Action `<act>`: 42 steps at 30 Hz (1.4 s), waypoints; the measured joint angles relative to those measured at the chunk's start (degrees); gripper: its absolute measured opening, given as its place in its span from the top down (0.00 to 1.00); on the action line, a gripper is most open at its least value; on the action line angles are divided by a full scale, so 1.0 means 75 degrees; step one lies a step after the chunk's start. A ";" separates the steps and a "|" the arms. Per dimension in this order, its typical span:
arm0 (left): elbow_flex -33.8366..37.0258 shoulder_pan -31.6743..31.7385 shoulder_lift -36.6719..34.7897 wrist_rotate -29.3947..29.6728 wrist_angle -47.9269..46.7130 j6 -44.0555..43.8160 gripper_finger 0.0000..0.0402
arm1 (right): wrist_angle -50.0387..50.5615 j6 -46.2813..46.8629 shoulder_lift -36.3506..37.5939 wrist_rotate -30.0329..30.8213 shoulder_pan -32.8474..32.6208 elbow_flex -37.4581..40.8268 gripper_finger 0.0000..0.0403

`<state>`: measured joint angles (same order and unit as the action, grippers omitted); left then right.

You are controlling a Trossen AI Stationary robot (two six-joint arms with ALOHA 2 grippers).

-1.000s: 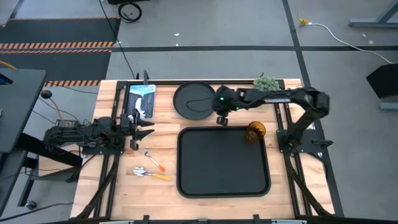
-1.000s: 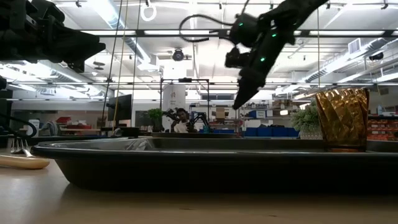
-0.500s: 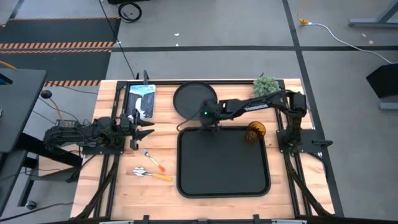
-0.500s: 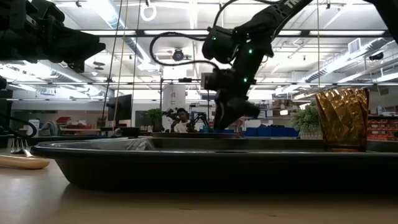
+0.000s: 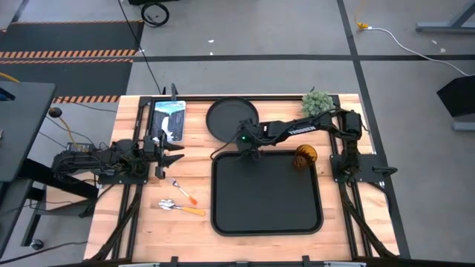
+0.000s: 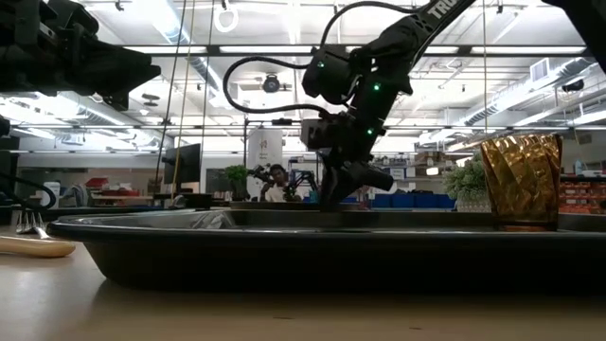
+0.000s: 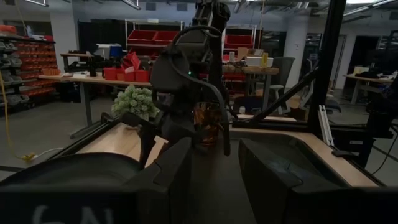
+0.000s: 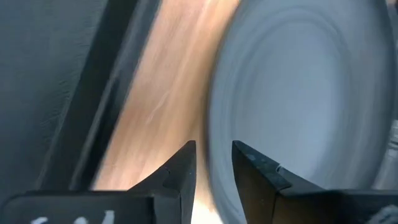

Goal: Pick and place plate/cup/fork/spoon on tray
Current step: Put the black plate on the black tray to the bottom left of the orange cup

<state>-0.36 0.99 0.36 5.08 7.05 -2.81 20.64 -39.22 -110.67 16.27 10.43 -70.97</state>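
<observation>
The round black plate [image 5: 226, 115] lies flat on the wood at the table's far middle. It fills the right half of the right wrist view [image 8: 311, 93]. My right gripper [image 5: 248, 148] is low at the plate's near-right rim, just beyond the black tray's [image 5: 215, 193] far edge. It is open, with one finger on each side of the rim [image 8: 214, 124]. The amber cup [image 5: 305, 156] stands upright in the tray's far right corner. The fork [image 5: 182, 191] and spoon [image 5: 180, 207] lie on the wood left of the tray. My left gripper [image 5: 169, 153] waits open at the table's left.
A small green plant [image 5: 317, 100] stands at the far right, behind the cup. A flat printed card [image 5: 168, 119] lies at the far left, beside the plate. A strip of bare wood [image 8: 155, 93] separates plate and tray.
My right gripper has gone toward the table's left edge and down, from above the tray's far edge to the plate's near-right rim. The plate, cup, fork and spoon have stayed where they were.
</observation>
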 joint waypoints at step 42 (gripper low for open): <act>-0.0001 0.0003 0.0000 0.0001 -0.0003 0.0000 0.65 | 0.2611 0.3189 0.2031 -0.0042 -0.2014 -0.0197 0.97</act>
<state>-0.37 1.02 0.36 5.09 7.02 -2.81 40.22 -15.30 -95.44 15.95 -4.68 -72.44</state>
